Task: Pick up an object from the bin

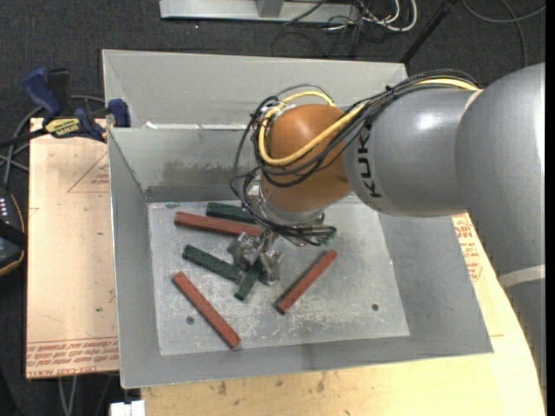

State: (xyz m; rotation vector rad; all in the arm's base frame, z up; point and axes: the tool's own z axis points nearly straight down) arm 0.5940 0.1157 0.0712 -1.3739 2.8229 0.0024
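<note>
Counting three red bars (205, 310), three dark green bars (208, 259) – jaws low over green ones, opening untellable.

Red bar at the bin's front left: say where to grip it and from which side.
Take the red bar at its middle, down from above, closing across its narrow width. It lies flat and alone on the bin floor, apart from the dark green bars by the gripper, so both long sides are free.
</note>
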